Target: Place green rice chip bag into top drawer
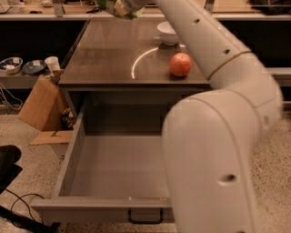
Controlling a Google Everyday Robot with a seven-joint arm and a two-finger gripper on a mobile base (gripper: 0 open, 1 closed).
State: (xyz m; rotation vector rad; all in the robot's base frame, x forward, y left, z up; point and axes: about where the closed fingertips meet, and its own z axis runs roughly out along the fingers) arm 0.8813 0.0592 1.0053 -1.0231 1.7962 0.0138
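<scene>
My gripper (122, 6) is at the very top edge of the camera view, high above the far left part of the counter. It is shut on the green rice chip bag (105, 6), of which only light-green edges show around the fingers; the rest is cut off by the frame. The top drawer (113, 168) stands pulled wide open below the counter, its flat bottom bare and its dark handle (145, 216) at the front. My white arm covers the drawer's right side.
A red-orange apple (180, 64) and a white bowl (168, 32) sit on the brown counter (104, 54). A cardboard box (40, 102) leans left of the cabinet. Cups and dishes (27, 66) stand on a low shelf at the left. A dark object (7, 164) and cables lie on the floor.
</scene>
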